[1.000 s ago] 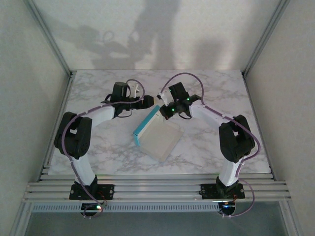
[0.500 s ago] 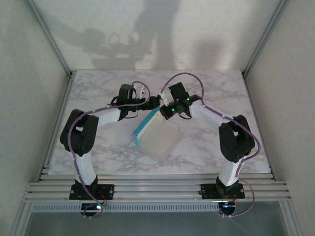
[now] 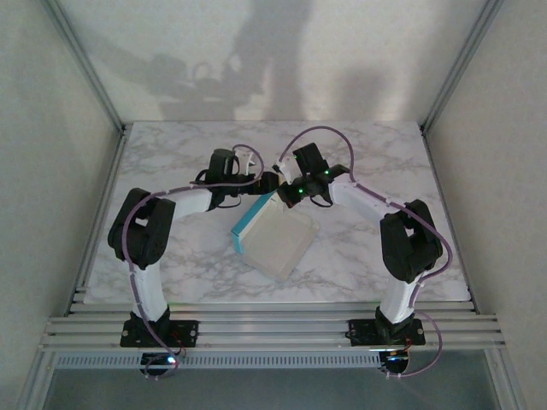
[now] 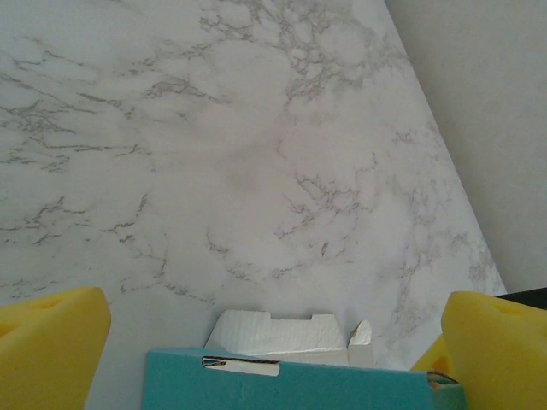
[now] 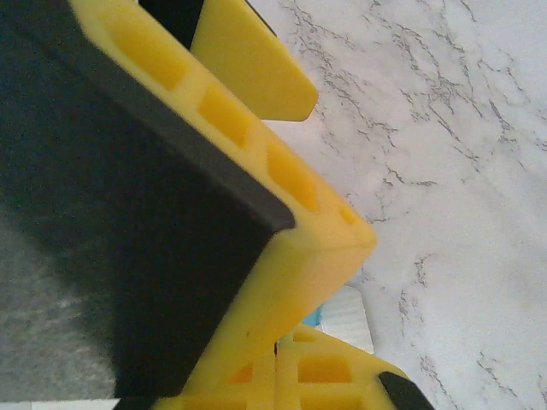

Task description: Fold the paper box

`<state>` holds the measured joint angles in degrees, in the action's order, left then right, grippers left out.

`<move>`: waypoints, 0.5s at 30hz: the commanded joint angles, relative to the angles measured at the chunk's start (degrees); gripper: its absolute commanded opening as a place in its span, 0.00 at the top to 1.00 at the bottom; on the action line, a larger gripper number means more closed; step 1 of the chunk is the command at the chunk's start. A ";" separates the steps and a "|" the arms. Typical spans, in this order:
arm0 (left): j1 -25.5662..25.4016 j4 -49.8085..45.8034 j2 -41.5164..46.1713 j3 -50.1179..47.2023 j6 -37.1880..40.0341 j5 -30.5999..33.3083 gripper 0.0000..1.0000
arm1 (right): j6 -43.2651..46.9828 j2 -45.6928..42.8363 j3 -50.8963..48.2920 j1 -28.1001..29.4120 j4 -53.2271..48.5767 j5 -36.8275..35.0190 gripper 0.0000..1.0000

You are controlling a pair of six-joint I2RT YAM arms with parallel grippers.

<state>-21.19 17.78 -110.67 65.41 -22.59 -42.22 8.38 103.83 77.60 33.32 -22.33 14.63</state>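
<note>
Left fingers (image 4: 51, 350), fully spread and empty, straddle the box's (image 3: 275, 239) turquoise wall, apparently to fold it. Right fingers (image 5: 316, 256), pressed shut, apparently steady its far corner.

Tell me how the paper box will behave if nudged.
The paper box looks like thin card, so probably light and floppy. On the smooth marble table it would likely slide. Its upright turquoise wall may fold over.
</note>
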 commanded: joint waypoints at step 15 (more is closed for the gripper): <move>-0.41 -0.91 -0.79 -2.01 1.88 1.70 0.01 | -4.18 -1.18 -0.40 0.79 -5.90 -0.44 0.76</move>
<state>-21.23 18.24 -110.74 65.01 -22.11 -42.02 6.61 104.03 77.84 33.54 -26.72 14.61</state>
